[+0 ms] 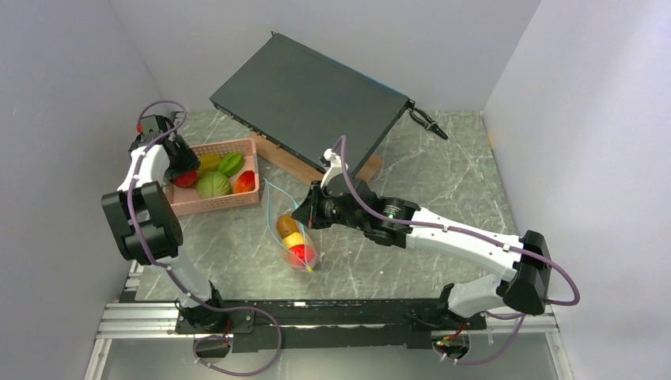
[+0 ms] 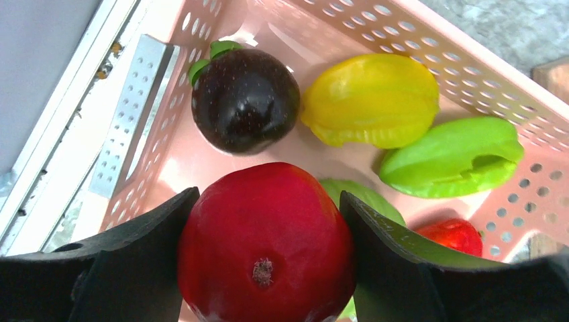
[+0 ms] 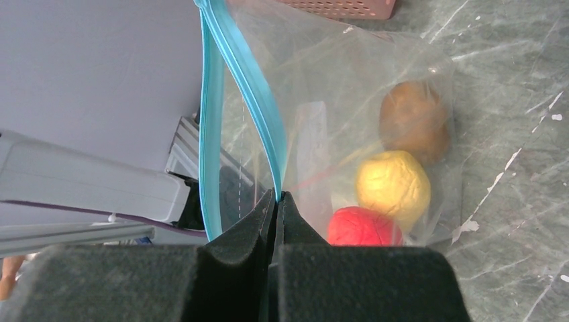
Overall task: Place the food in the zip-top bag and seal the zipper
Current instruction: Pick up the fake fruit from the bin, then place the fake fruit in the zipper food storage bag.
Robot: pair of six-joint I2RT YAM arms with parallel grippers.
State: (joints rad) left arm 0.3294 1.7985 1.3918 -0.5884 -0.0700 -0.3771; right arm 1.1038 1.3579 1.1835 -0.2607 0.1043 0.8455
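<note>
The left jaws stand closed against both flanks of a red fruit (image 2: 265,241), which fills the gap between them and looks gripped, low inside the pink basket (image 2: 429,40). Around it lie the pieces not yet taken: a dark purple fruit (image 2: 245,100), a yellow star fruit (image 2: 372,100) and a green piece (image 2: 453,157), with more red and green partly hidden behind the jaws. The right jaws are shut tight, pinching the zip-top bag (image 3: 349,100) at its mouth, right where the teal zipper (image 3: 248,87) passes. That pinch seems meant to lift one lip so the mouth gapes towards the basket and the bag stands up instead of slumping on the surface (image 1: 237,253). Three pieces of food already sit at the bag's bottom: a brown one (image 3: 412,121), a yellow one (image 3: 392,184) and a red one (image 3: 362,228). The basket stands close beside the bag, but the red fruit has to be carried across, and sealing must wait for the rest.
</note>
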